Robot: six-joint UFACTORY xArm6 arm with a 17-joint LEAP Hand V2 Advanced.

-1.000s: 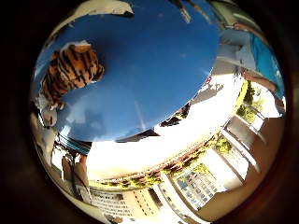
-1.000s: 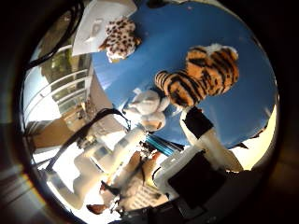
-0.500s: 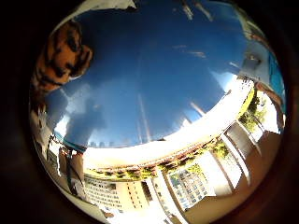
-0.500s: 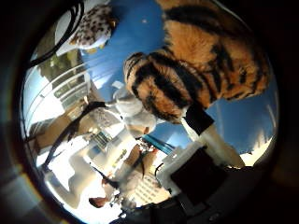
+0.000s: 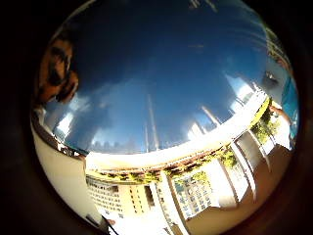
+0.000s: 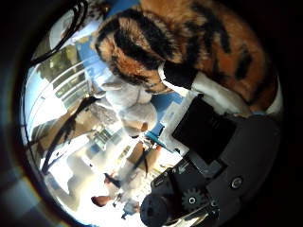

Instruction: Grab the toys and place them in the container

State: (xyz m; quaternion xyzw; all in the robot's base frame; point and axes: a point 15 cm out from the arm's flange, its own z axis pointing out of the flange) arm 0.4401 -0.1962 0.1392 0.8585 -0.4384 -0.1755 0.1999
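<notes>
Tabletop (image 5: 161, 83), blue and glossy, fills most of the little finger side view and lies close under the palm; window reflections streak across it, and its pale rim curves just beyond.

Tiger toy (image 6: 189, 52), orange with black stripes, fills a large share of the thumb side view, so it sits very near the palm. It rests on the blue tabletop. A blurred orange-and-black part of it also shows at the edge of the little finger side view.

Hand (image 6: 208, 142): black and white parts plus a small gear occupy one side of the thumb side view. One finger, white with a black tip (image 6: 182, 75), reaches out and lies against the striped fur of the tiger toy. Whether the fingers curl round the toy or merely rest on it cannot be told from these views.

Grey plush toy (image 6: 130, 101), pale and smaller, lies on the tabletop just beside the tiger toy, touching or nearly touching its striped end.

Container: not identifiable in either view.
</notes>
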